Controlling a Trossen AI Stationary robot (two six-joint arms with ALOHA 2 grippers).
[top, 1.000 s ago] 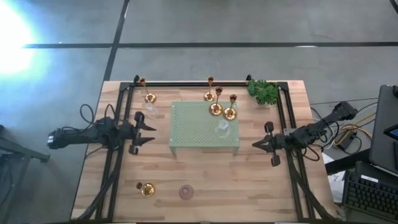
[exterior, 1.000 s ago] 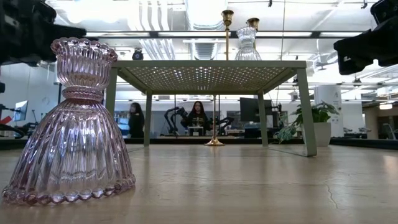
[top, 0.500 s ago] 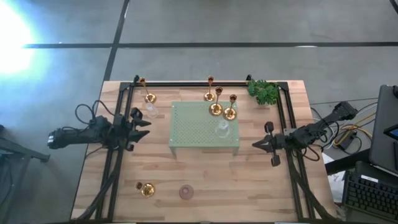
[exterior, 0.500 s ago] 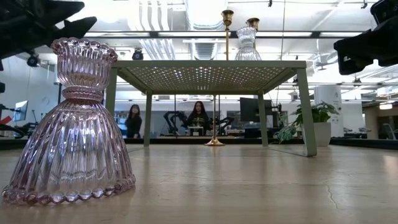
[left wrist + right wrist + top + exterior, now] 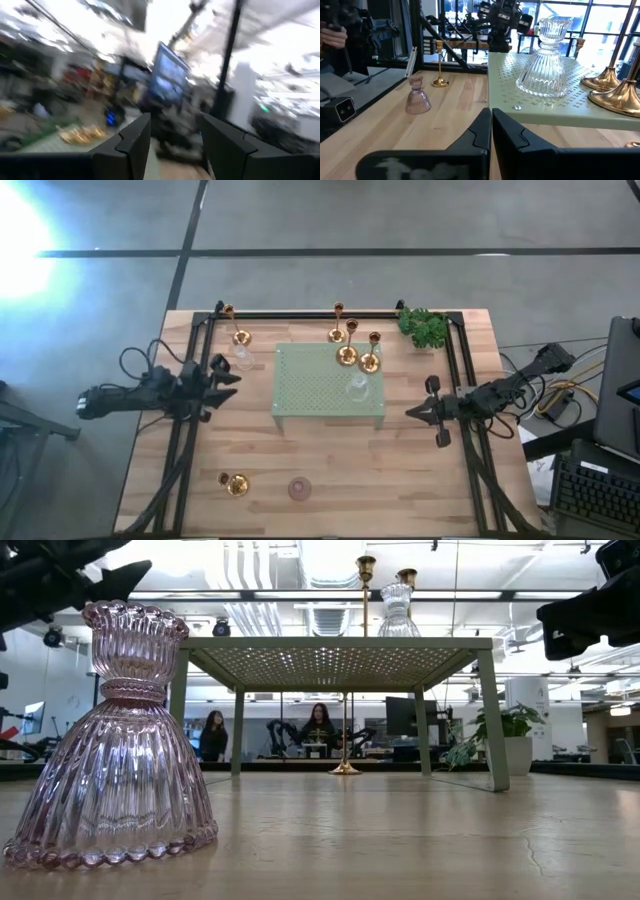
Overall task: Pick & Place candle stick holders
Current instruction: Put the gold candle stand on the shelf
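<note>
Reaching for the clear glass holder (image 5: 243,359) just beside the tray's (image 5: 310,390) left edge, you have your left tool (image 5: 226,377), fingers apart and empty, tipped upward and not centred on it. Your right tool (image 5: 418,412) waits pressed together right of the tray; mind the brass holder (image 5: 240,337) nearby.

A robotics lab: exposed ceiling pipes (image 5: 300,580), seated people (image 5: 318,728) among other robot arms (image 5: 278,730), glass walls, and a keyboard (image 5: 597,492) with cables at the counter's (image 5: 330,470) four o'clock.
</note>
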